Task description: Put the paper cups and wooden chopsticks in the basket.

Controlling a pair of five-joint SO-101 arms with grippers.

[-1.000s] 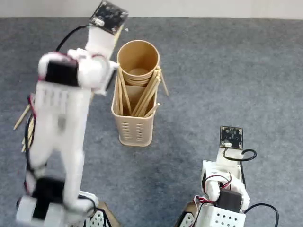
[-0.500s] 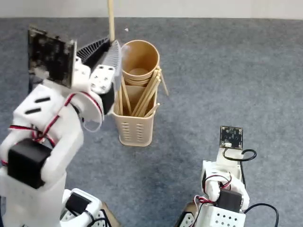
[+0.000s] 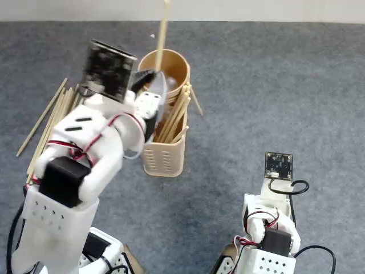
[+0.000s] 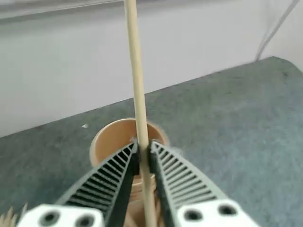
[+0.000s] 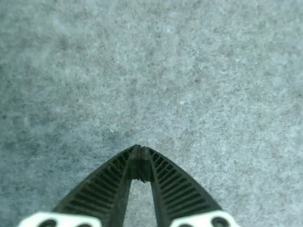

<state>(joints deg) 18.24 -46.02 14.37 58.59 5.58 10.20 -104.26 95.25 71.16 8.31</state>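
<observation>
My left gripper [image 3: 155, 80] [image 4: 142, 145] is shut on a wooden chopstick [image 3: 162, 31] [image 4: 135, 80] that stands nearly upright over the paper cup [image 3: 174, 68] [image 4: 106, 142]. The cup sits in the far end of the beige basket [image 3: 162, 157], with several chopsticks [image 3: 174, 117] leaning beside it inside. More loose chopsticks [image 3: 48, 123] lie on the grey mat at the left, partly hidden by the left arm. My right gripper [image 5: 140, 152] is shut, empty, low over bare mat near the front right.
Grey carpet [image 3: 274, 80] covers the table, with open room to the right of the basket. The right arm's base [image 3: 268, 234] sits at the front right. A pale wall [image 4: 199, 42] rises behind the table.
The left arm has swung from the chopstick pile at the left to over the basket, carrying one chopstick upright. The loose pile now shows. The right arm has stayed still.
</observation>
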